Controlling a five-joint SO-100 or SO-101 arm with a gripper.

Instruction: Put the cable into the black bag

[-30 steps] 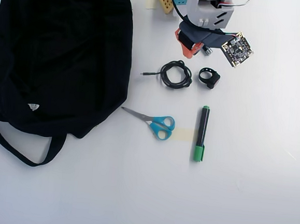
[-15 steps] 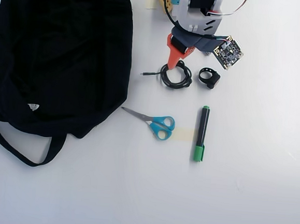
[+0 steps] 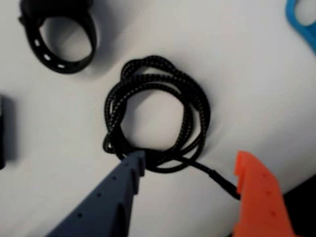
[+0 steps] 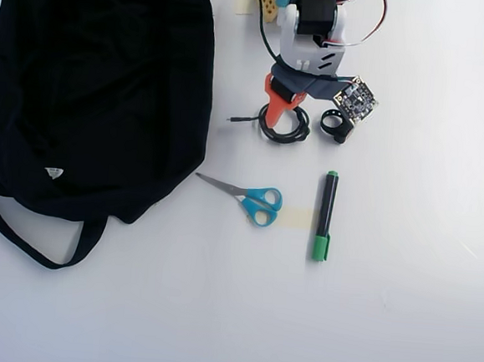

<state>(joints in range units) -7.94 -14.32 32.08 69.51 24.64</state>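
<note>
The cable (image 4: 284, 139) is a small black coil on the white table, its plug end pointing left toward the black bag (image 4: 98, 86), which fills the overhead view's left side. In the wrist view the braided cable (image 3: 200, 106) lies just ahead of my gripper (image 3: 190, 160). The gripper is open. Its blue-grey finger (image 3: 123, 187) hangs above the coil's near edge. Its orange finger (image 3: 254, 192) stands by the straight plug end, which runs behind it. From overhead my gripper (image 4: 282, 121) hangs over the coil's upper left part.
A black ring-shaped strap (image 4: 342, 134) lies just right of the coil, also in the wrist view as strap (image 3: 61, 65). Blue-handled scissors (image 4: 257, 203) and a green marker (image 4: 325, 217) lie below. The bag's long strap (image 4: 19, 239) trails at lower left.
The arm has swung down and left from the table's top edge. The gripper, earlier short of the cable, now hangs over the coil's edge. The cable has not moved.
</note>
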